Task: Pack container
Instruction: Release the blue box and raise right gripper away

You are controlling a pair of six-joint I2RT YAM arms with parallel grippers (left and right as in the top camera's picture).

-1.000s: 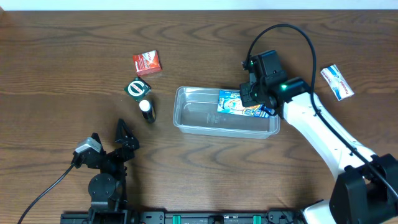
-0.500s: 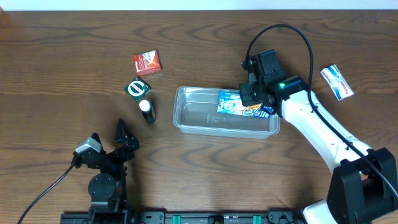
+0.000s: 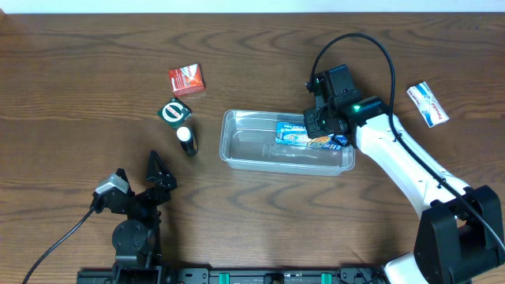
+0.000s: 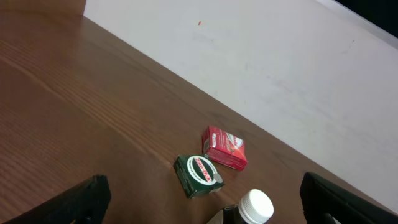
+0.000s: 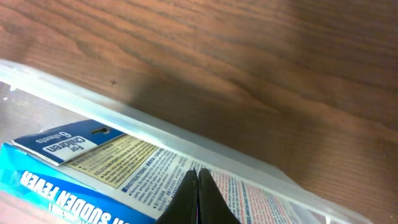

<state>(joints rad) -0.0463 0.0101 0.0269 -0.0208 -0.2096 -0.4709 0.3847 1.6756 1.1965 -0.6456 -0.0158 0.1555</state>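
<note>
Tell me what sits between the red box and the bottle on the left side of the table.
The green box lies between the red box and the bottle, close to the bottle's white cap. The overhead view shows this.

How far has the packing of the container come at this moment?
It is early. Nearly done: one blue pack lies inside the container. In hand: the right gripper looks shut on that pack and has not released it yet. Left to do: the red box, green box, bottle and white-and-blue box lie outside on the table. The left gripper is open and empty.
</note>
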